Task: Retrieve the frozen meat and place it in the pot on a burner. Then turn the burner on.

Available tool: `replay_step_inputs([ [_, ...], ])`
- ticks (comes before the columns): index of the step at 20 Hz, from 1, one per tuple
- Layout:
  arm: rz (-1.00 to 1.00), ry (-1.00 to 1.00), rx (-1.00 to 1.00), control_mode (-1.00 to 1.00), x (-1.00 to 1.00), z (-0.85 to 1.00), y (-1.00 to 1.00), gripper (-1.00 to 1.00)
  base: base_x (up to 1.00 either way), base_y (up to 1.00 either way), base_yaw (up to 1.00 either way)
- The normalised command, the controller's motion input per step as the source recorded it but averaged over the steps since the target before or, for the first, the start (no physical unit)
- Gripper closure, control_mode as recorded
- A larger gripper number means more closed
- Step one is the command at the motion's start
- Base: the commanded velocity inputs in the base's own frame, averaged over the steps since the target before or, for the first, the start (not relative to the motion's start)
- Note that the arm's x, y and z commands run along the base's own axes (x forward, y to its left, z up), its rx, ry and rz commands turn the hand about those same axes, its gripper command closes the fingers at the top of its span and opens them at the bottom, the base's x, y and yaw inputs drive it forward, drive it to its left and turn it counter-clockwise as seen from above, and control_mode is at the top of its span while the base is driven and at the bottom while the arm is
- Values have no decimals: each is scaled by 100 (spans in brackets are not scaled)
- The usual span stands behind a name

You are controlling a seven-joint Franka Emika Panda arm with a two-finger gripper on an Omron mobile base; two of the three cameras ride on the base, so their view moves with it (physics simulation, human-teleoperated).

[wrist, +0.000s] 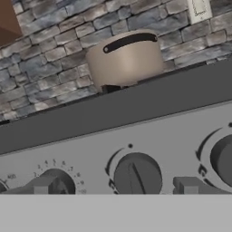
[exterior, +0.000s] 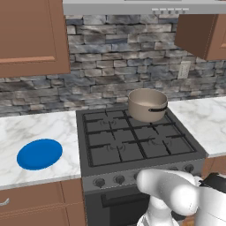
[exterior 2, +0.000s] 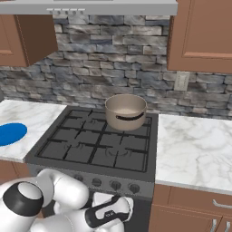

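The tan pot (exterior: 148,105) (exterior 2: 126,112) stands on the stove's back right burner, its dark handle facing the front. In the hand view the pot (wrist: 124,59) rises behind the stove's top edge. The frozen meat is out of view. My gripper (wrist: 117,188) is open, low in front of the stove's control panel. Its two fingertips (wrist: 43,186) stand wide apart on either side of a dark round knob (wrist: 137,176), a short way off it. Nothing is between them.
A black gas stove (exterior: 132,137) (exterior 2: 90,145) has a row of knobs (exterior: 119,179) (exterior 2: 114,185) along its front. A flat blue plate (exterior: 39,154) (exterior 2: 10,134) lies on the marble counter to the left. Wooden cabinets hang above.
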Motion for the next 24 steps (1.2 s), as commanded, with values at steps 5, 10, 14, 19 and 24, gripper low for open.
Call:
replay_step_inputs([
  [5, -11, 0, 2, -100, 1, 0, -10, -100, 0, 0, 0],
  [10, -11, 1, 0, -100, 0, 0, 0, -100, 0, 0, 0],
  [14, -5, 6, 0, -100, 1, 0, 0, -100, 0, 0, 0],
  [19, 0, 0, 0, -100, 4, 0, 0, -100, 0, 0, 0],
  [24, 0, 0, 0, -100, 8, 0, 1, -100, 0, 0, 0],
])
